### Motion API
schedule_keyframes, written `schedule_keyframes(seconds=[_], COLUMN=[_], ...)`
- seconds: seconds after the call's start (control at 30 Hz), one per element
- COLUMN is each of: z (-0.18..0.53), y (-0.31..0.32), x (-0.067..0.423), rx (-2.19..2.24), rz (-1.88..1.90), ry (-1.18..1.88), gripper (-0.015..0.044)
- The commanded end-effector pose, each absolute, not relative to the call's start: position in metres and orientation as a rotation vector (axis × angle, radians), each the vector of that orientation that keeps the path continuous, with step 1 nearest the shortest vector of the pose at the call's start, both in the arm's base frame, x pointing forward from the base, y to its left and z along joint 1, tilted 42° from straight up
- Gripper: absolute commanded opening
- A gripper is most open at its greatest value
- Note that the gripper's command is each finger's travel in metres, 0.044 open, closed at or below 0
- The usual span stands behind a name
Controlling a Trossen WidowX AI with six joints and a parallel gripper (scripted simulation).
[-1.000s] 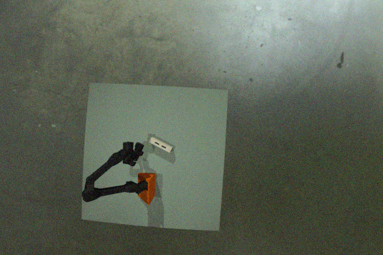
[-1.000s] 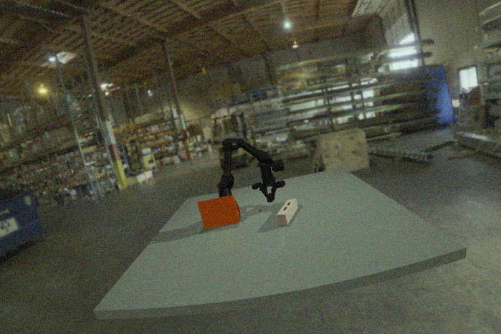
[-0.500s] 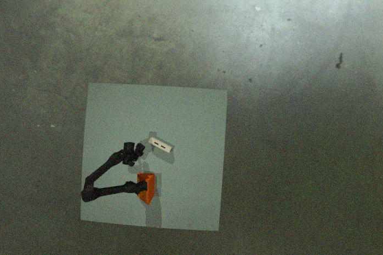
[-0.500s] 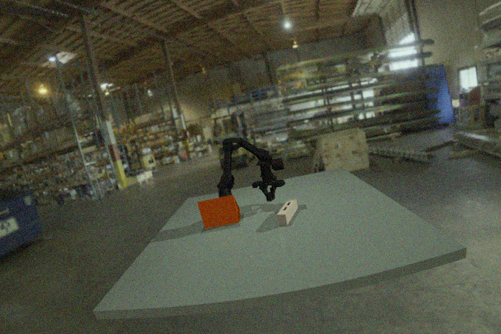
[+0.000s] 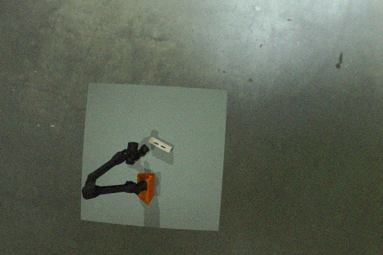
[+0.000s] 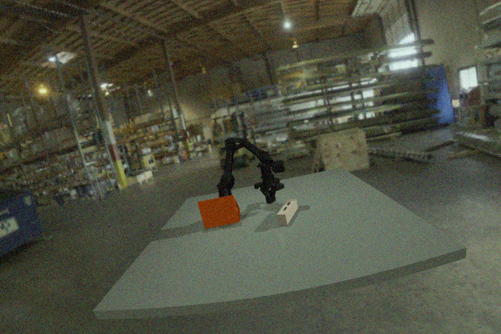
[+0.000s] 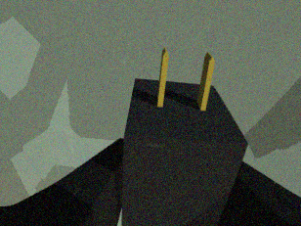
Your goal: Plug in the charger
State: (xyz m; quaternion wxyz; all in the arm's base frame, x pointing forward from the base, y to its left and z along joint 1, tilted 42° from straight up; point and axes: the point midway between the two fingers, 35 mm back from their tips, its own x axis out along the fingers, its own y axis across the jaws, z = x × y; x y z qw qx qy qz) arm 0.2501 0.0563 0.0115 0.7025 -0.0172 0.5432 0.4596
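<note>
Both gripper (image 7: 178, 222) fingers tight against the black charger (image 7: 178, 170).

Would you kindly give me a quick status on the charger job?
Gripper shut on charger, prongs pointing outward. Power strip on table, not yet plugged. Orange box stands aside, path open.

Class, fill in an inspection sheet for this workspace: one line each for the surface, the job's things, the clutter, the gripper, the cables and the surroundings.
Surface: pale grey platform on a concrete floor.
Job's things: black two-prong charger, its yellow prongs free in the air; white power strip lying on the platform, slots up, nothing plugged in.
Clutter: orange block at the arm's base.
Gripper: gripper shut on the charger, beside the strip, not yet over it.
Cables: nothing seen.
Surroundings: dim warehouse with shelf racks and a blue bin.
</note>
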Motion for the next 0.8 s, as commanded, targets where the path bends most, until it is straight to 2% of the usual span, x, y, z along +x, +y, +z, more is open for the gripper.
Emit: schedule_keyframes(seconds=[0.0, 0.77], z=[0.007, -0.019], y=[0.055, 0.045], x=[0.248, 0.242], rx=[0.026, 0.374], rz=[0.984, 0.729], ry=[1.243, 1.435], gripper=[0.0000, 0.0000])
